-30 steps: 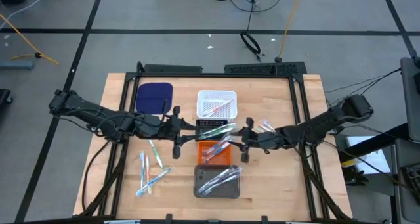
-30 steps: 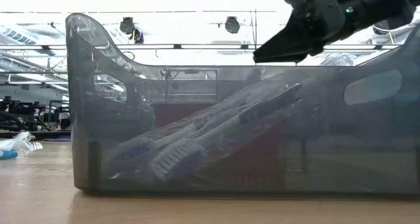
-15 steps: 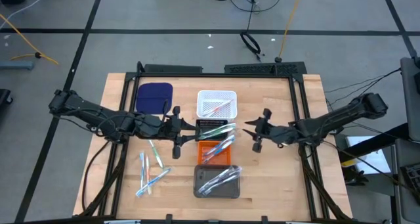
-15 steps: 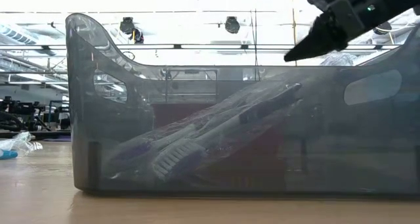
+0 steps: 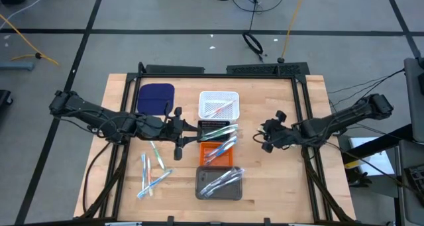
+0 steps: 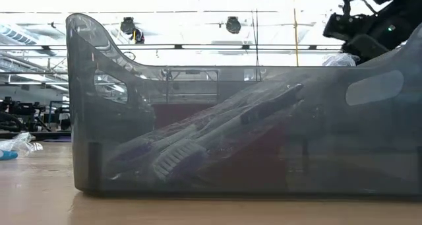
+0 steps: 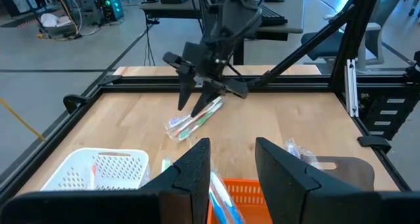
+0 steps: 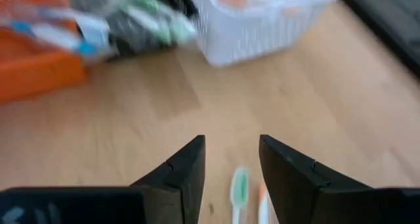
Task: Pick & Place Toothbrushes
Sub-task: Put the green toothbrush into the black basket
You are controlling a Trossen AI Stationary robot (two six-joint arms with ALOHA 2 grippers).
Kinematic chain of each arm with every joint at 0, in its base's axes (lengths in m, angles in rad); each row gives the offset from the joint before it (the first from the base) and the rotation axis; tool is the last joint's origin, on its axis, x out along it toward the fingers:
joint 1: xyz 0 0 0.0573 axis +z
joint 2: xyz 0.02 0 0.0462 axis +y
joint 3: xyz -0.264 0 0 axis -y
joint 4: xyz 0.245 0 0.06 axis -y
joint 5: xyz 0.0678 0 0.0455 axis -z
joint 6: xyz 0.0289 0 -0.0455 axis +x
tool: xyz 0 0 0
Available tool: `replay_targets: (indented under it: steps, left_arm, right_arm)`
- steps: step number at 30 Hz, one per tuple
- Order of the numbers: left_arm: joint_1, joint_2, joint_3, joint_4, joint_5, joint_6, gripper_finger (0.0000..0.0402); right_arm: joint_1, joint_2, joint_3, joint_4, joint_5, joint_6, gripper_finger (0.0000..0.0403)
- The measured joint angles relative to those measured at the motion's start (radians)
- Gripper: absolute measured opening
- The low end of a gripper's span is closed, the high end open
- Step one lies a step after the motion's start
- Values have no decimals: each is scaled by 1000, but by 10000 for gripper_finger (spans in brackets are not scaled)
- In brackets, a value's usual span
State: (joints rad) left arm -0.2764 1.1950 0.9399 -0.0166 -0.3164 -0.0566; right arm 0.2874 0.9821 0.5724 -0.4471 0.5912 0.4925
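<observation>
Toothbrushes, thin plastic sticks in light blue, green, pink and clear, lie in several places on my pale wooden tabletop [image 5: 119, 100]: a loose group [image 5: 151, 171] on the left arm's side, some in the white perforated tray [image 5: 218, 105], some in the orange tray [image 5: 216, 152], wrapped ones in the smoky grey tray [image 5: 219, 183], a green-and-clear bunch [image 5: 218, 132] across the black tray, and a small loose cluster [image 7: 195, 118] on the right arm's side

My main worry is that right-side cluster. The right wrist view shows a green-headed brush [image 8: 239, 188] and a second one close beside it, both lying directly ahead of the right pincer [image 8: 231, 159]. If I come straight down, I judge the fingers could land on two at once, or nudge one away so it skids across the wood. Thin, slick handles lying flat leave little to bite on, so a shallow close may slip off

The right pincer hovers above the cluster with its fingers partly apart and nothing between them. The left pincer [image 7: 231, 157] sits over the black and orange trays beside the green-and-clear bunch, its fingers likewise partly apart with an empty gap; from the high view I cannot tell whether it brushes that bunch. The dark blue rounded pad [image 5: 156, 97] lies bare at the far left
</observation>
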Motion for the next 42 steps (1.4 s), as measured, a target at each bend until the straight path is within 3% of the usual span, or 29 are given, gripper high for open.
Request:
replay_targets:
  steps: [13,35,39,42]
  left_arm:
    - [0,0,0,-4,0,0,120]
    - [3,0,0,-10,0,0,120]
    - [3,0,0,-10,0,0,120]
    - [3,0,0,-10,0,0,120]
  right_arm:
    - [0,58,0,-176,-177,175,106]
    - [0,81,-156,-88,-180,230,93]
    - [0,81,-177,-33,-181,236,74]
    - [0,81,-178,-33,-181,254,36]
